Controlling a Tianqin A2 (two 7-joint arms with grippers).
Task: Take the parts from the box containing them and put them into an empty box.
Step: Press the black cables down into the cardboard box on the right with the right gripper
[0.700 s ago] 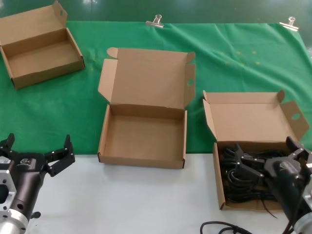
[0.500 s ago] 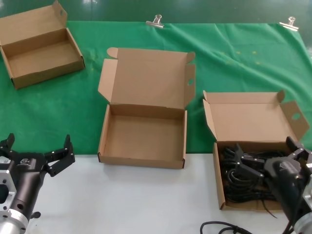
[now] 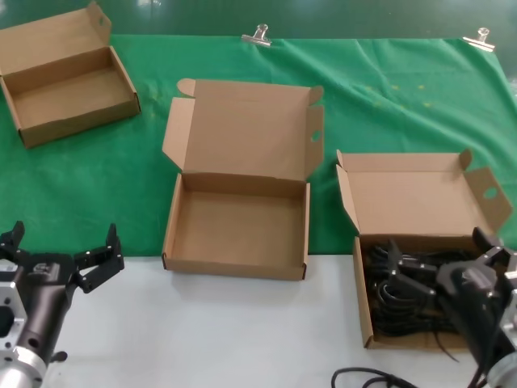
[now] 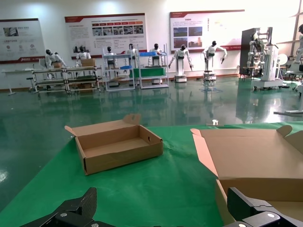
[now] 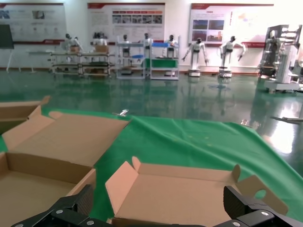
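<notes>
— Where are the power cords [image 3: 404, 295]?
— A black tangle in the deep box [image 3: 361, 283] at the right, on the white table [image 3: 226, 331]; the right arm hides their right side.
— And the right gripper [image 3: 440, 259]?
— Over that box, fingers spread wide, holding nothing; the edge cuts off the arm.
— The left gripper [image 3: 60, 252]?
— Low at the left, also wide and empty.
— The wide shallow box [image 3: 234, 226]?
— In the middle on the green cloth [image 3: 388, 97], lid up. Another loose cord [image 3: 376, 377] lies at the bottom edge, cut off
</notes>
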